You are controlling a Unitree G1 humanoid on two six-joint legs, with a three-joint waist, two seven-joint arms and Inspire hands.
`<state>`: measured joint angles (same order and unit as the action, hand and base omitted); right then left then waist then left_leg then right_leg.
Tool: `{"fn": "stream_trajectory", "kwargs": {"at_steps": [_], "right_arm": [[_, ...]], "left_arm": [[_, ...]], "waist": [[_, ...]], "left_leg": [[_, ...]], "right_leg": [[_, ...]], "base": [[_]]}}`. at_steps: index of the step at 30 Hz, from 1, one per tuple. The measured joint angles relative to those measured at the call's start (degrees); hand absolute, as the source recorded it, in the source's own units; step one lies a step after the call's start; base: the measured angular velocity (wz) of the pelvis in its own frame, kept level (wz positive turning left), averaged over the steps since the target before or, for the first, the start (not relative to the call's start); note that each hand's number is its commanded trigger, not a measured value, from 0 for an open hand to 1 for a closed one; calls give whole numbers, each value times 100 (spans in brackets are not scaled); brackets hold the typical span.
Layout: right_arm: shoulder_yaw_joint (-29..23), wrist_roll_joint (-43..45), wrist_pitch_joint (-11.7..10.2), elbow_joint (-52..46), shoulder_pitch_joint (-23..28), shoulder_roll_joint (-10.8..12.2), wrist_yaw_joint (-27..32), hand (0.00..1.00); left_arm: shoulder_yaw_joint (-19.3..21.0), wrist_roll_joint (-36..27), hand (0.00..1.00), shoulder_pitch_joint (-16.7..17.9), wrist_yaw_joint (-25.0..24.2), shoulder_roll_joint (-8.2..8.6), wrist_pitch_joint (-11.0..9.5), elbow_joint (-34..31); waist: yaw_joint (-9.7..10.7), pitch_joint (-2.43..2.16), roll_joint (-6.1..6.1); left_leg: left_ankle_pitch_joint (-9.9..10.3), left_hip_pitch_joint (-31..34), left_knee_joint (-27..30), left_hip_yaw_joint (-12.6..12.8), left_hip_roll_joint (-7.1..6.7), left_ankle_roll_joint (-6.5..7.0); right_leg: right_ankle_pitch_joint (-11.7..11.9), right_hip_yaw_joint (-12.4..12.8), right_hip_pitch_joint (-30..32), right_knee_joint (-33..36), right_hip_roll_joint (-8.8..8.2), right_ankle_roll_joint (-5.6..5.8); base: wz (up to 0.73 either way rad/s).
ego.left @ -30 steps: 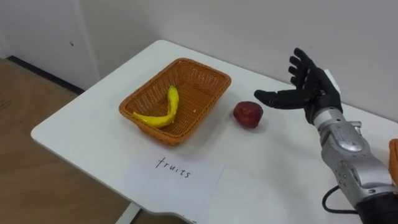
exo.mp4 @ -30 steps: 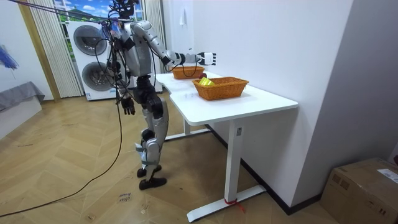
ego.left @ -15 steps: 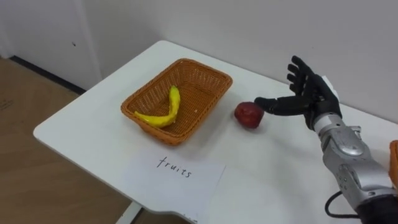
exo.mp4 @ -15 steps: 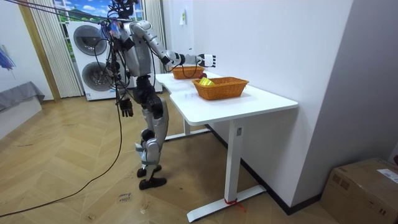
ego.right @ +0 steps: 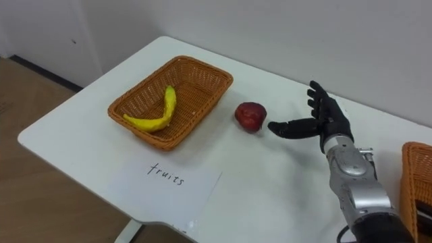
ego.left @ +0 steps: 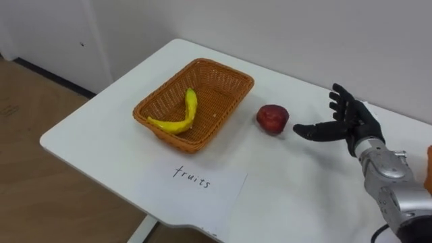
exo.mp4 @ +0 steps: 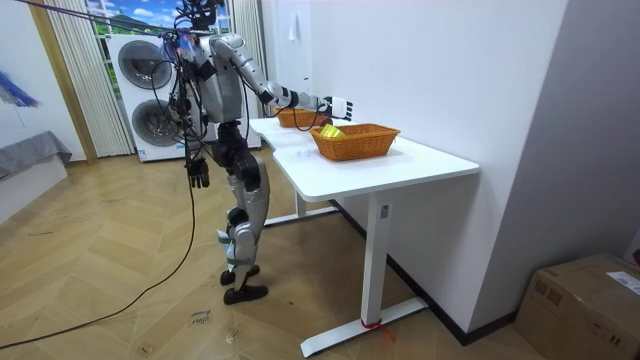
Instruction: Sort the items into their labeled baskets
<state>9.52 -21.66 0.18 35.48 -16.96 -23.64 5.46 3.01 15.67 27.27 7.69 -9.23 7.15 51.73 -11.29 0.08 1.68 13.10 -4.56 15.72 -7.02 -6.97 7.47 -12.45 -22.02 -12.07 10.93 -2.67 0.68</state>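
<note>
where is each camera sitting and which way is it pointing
Left eye view: on the robot's head, looking down at the table, basket, banana and apple; the right hand and forearm enter from the right.
Right eye view: beside it on the head, same downward look, same hand; a second basket at the right edge.
Room view: stands a few metres off, facing the table; whole robot at the table, right arm out, left hand hanging.
Shared: all three show the basket and right hand.
</note>
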Motion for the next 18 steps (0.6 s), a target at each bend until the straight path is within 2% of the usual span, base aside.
{"fn": "stream_trajectory", "kwargs": {"at_steps": [11, 18], "right_arm": [[51, 26, 0, 0, 0, 1, -67, 0], [69, 550, 0, -4, 8, 4, -72, 0]], "left_arm": [[0, -39, 0, -2, -63, -116, -16, -18], [-17, -29, 0, 30, -90, -119, -67, -160]], "waist": [[-24, 20, -38], [-56, 1, -16]], "left_leg": [[-13, 7, 40, 49, 8, 0], [-17, 89, 109, 74, 10, 2]], "right_leg": [[-15, 7, 37, 88, -19, -2], [-15, 5, 114, 144, -28, -4]], "base": [[0], [0]]}}
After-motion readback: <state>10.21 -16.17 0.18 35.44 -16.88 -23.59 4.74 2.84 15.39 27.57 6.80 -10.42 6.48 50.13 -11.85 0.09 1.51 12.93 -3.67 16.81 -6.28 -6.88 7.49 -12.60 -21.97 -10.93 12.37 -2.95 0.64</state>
